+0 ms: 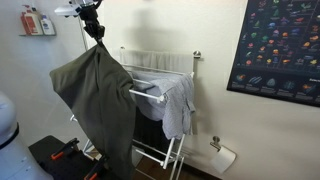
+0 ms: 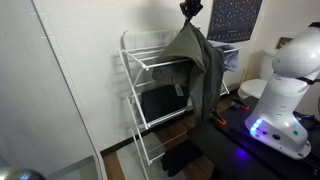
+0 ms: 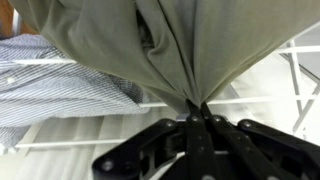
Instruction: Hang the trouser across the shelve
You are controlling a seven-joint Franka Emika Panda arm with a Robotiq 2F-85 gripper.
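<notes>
Shelve (image 1: 147,96): it stands unfolded against the wall in both exterior views. Its top rails are partly hidden by the olive fabric.

Trouser (image 1: 95,100): it is off the floor and hangs full length from one pinched point high up. In an exterior view (image 2: 197,60) the cloth falls beside the upper corner of the shelve and seems to brush it. Whether any of it already lies over a rail, I cannot tell.

Shirt (image 1: 178,105): light blue, draped over the rails on the far side. The wrist view shows its striped cloth (image 3: 50,85) below the trouser.

Gripper (image 3: 200,112): the fingers are closed tight on a gathered fold of the trouser, above the top of the shelve (image 1: 93,28).

Progress, my judgement: the grasp and the lift are done, the hanging is not. What is left is to carry the fabric over a top rail, lower it until the cloth drapes down both sides, and then let go. Risk: the shirt may get dragged along.
</notes>
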